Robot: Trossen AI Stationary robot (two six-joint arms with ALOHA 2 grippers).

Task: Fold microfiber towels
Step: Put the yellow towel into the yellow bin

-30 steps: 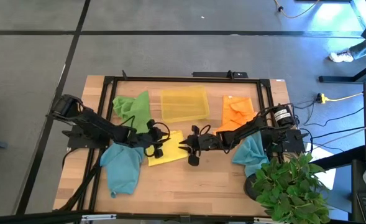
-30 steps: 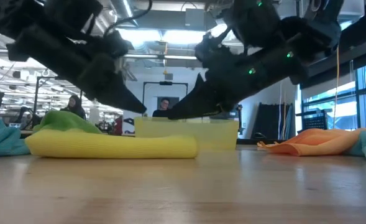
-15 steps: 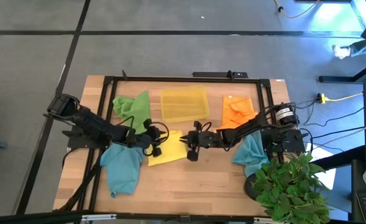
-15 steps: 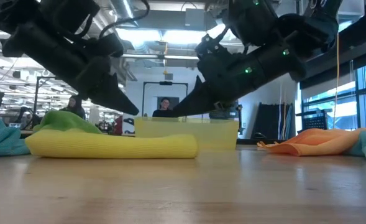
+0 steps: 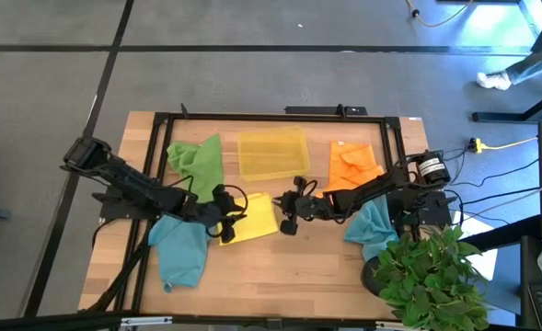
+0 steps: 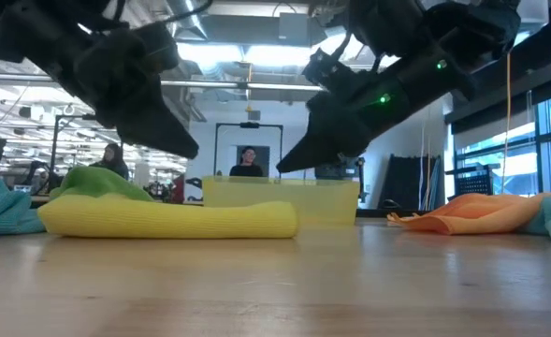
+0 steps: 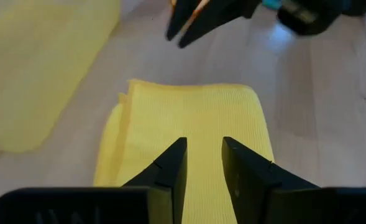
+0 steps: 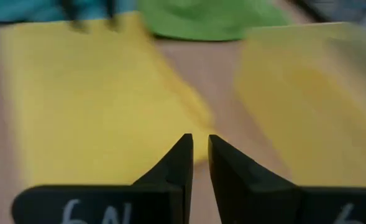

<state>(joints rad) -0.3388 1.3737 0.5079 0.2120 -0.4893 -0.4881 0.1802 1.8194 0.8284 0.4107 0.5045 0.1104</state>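
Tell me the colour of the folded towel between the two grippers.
Yellow; the folded towel shows best in the left wrist view.

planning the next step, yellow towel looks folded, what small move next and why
Probably lift both grippers clear: the yellow towel lies folded flat, left gripper and right gripper hover above it holding nothing. Then head for an unfolded one, perhaps the green towel.

Two dark jointed arms; black looping cables; tapered black fingers; green indicator lights.
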